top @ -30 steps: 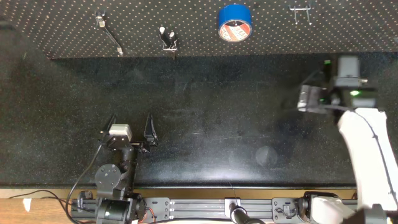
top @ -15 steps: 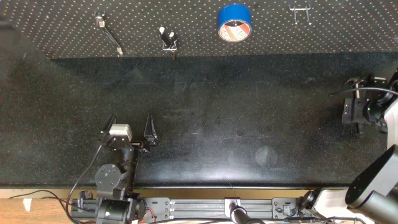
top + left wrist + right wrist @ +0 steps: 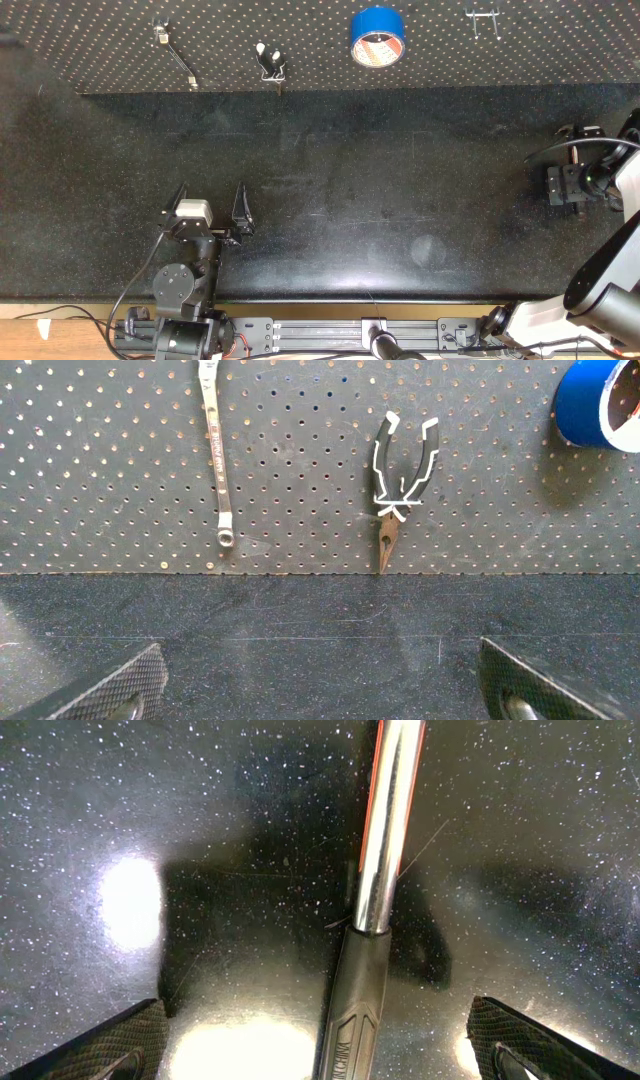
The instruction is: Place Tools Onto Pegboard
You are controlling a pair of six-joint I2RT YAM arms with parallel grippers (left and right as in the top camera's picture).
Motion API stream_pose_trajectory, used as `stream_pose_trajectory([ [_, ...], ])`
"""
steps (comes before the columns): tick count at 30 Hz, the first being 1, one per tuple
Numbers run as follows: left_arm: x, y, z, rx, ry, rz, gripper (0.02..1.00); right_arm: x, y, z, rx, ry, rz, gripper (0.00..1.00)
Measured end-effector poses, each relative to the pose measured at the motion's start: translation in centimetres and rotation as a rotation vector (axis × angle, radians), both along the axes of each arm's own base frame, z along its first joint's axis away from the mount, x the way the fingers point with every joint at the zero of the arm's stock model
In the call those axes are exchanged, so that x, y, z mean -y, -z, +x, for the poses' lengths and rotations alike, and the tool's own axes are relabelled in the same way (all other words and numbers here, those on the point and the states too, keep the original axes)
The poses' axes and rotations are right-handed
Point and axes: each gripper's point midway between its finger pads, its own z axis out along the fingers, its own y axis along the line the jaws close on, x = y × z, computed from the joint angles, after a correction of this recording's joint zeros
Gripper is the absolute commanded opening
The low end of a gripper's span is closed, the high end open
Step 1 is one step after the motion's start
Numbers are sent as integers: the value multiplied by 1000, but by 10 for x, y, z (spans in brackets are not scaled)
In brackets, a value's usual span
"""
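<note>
Right wrist view is showing the right gripper hovering, jaws spread wide, astride the chrome-shafted, black-handled tool that is lying flat on the black speckled worktop, apparently lined up for grasping it.

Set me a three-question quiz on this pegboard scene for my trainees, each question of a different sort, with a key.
1. True or false: on the pegboard, the pliers hang between the wrench and the blue tape roll.
2. Multiple choice: what lies on the table between the right gripper's fingers? A. a paintbrush. B. a tool with a metal shaft and black handle. C. a cup.
3. Fill in: the left gripper, facing the pegboard, is ___ (open or shut).

Key: 1 true; 2 B; 3 open.
</note>
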Motion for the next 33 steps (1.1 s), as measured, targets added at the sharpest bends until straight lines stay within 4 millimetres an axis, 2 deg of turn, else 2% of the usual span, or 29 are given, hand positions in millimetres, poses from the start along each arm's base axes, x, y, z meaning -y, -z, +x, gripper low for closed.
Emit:
stream_pose_trajectory([
  [7, 0, 0, 0, 0, 0, 0, 996, -2, 3, 0, 0, 21, 19, 998],
  [9, 0, 0, 0, 0, 0, 0, 996, -3, 3, -1, -7, 29, 25, 965],
  [10, 0, 0, 0, 0, 0, 0, 996, -4, 3, -3, -11, 29, 28, 919],
  [11, 0, 0, 0, 0, 0, 0, 996, -6, 4, -4, -16, 36, 36, 792],
  [13, 0, 0, 0, 0, 0, 0, 996, -8, 5, -4, -18, 51, 52, 636],
  [14, 0, 0, 0, 0, 0, 0, 996, -9, 6, -4, -18, 62, 58, 472],
  [15, 0, 0, 0, 0, 0, 0, 996, -9, 6, -4, -16, 71, 62, 400],
  [16, 0, 0, 0, 0, 0, 0, 996, -9, 6, -4, -15, 85, 66, 272],
  [17, 0, 0, 0, 0, 0, 0, 996, -10, 6, -5, -19, 95, 70, 211],
  [19, 0, 0, 0, 0, 0, 0, 996, -8, 6, -6, -21, 108, 67, 152],
  [20, 0, 0, 0, 0, 0, 0, 996, -8, 6, -6, -21, 113, 65, 82],
  [26, 0, 0, 0, 0, 0, 0, 996, -5, 7, -5, -27, 136, 63, 75],
  [28, 0, 0, 0, 0, 0, 0, 996, -3, 2, 4, 30, 182, 65, 75],
  [29, 0, 0, 0, 0, 0, 0, 998, -7, -14, 15, 117, 219, 86, 75],
  [31, 0, 0, 0, 1, 0, 0, 996, -12, -71, 41, 354, 268, 107, 73],
  [33, 0, 0, 0, 1, 0, 0, 996, -30, -133, 63, 574, 262, 127, 77],
])
